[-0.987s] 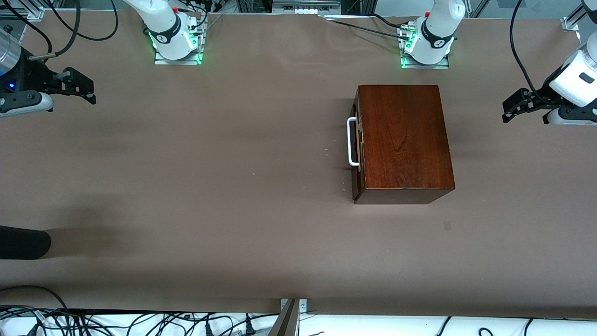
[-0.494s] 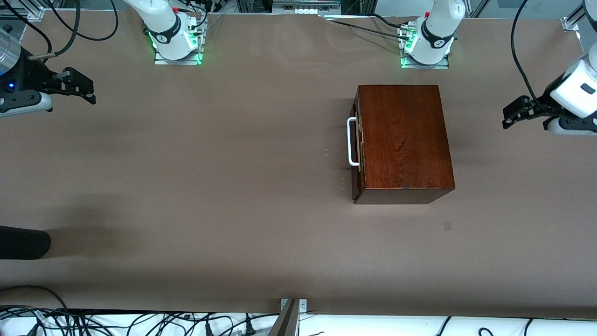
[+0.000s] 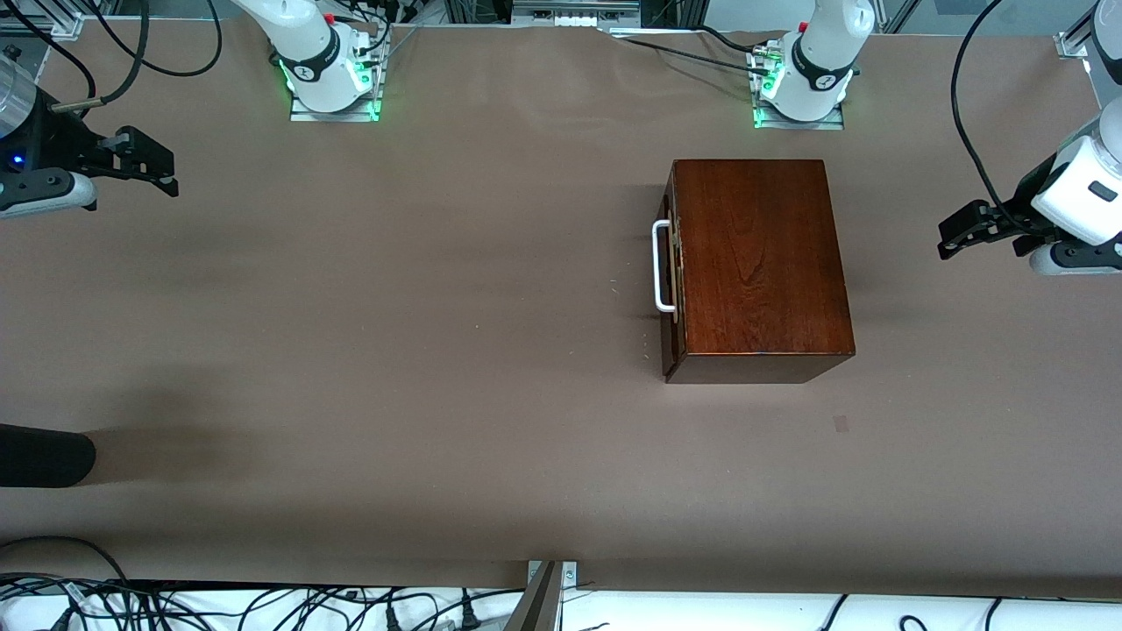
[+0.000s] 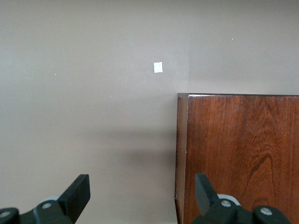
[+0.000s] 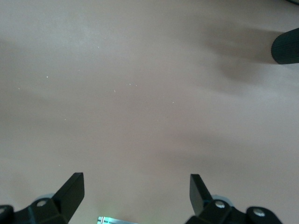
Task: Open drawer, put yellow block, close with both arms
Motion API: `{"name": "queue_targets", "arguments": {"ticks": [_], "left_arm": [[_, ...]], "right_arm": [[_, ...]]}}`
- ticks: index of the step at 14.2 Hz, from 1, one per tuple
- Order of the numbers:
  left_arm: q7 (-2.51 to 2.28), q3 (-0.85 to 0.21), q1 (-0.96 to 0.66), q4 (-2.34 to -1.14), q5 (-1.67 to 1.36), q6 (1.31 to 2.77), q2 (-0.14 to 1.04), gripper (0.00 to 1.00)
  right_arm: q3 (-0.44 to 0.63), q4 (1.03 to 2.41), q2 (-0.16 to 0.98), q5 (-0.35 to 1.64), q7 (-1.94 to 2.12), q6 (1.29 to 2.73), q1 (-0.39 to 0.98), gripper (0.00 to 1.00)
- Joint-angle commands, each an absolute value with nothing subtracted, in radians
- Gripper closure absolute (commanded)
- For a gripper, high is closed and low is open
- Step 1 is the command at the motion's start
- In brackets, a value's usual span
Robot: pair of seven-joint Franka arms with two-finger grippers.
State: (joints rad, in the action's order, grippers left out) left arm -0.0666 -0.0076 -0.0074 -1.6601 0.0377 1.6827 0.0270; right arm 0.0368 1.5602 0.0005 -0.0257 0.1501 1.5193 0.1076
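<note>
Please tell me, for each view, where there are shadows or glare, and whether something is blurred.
Front view: soft shadows lie on the table beside the wooden box; green light glows at both arm bases. Left wrist view: the box casts a shadow on the cloth; the left gripper fingers are sharp. Right wrist view: a dark cylinder throws a soft shadow; right gripper open.

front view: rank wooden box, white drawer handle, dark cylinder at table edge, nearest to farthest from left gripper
From the left gripper, over the left arm's end of the table:
1. wooden box, beside it toward mid-table.
2. white handle, on the box's drawer front, facing the right arm's end.
3. dark cylinder, at the right arm's end, nearer the camera.
</note>
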Motion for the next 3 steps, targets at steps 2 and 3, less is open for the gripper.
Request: {"name": "queue_targets", "arguments": {"ticks": [2, 3], "left_arm": [[-0.084, -0.005, -0.011, -1.723, 0.023, 1.712, -0.025, 0.0], [-0.084, -0.005, -0.012, -1.721, 0.023, 1.712, -0.025, 0.0]], "right_arm": [[0.031, 1.549, -0.003, -0.018, 0.129, 1.519, 0.107, 0.0], [0.031, 1.549, -0.003, -0.017, 0.127, 1.519, 0.107, 0.0]]}}
